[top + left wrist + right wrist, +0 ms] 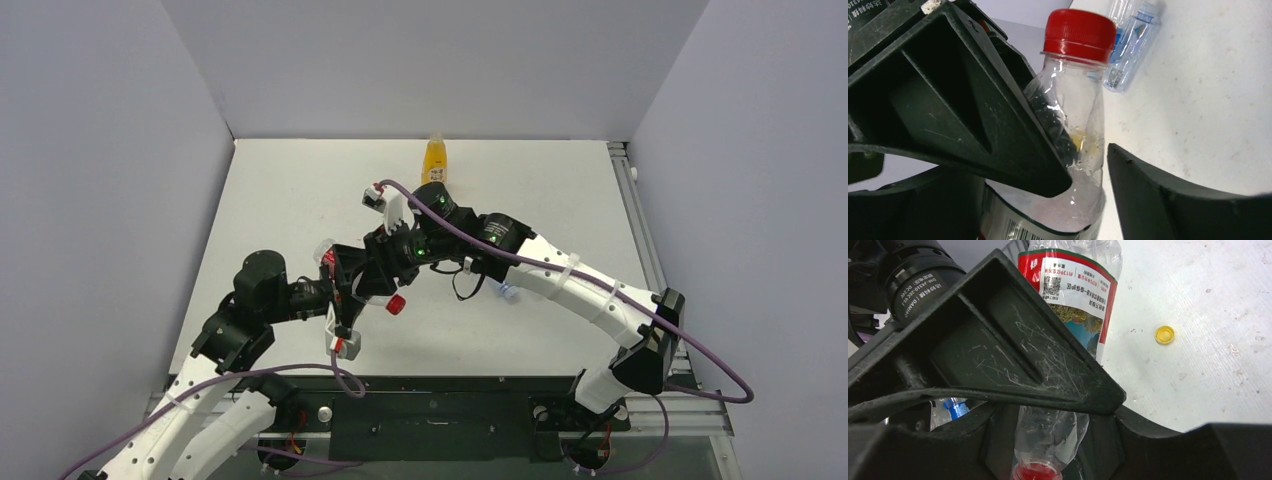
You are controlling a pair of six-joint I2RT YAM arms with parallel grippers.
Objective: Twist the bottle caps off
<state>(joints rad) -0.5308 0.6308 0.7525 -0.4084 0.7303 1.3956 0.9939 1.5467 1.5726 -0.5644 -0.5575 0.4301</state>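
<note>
My left gripper [1088,165] is closing on the shoulder of the clear bottle with the red-white label [1073,295], held tilted off the table. Its red cap [1079,35] is on and bare, and it also shows in the top view [396,304]. My right gripper [388,252] holds this bottle. The neck and cap [1035,472] show through the gap between its jaws. A loose yellow cap [1164,334] lies on the table. The yellow-orange juice bottle [434,160] stands at the back.
A clear bottle with a blue label [1133,42] lies on the table beyond the held bottle, under my right arm [508,292]. Grey walls enclose the white table [290,190] on the left, back and right.
</note>
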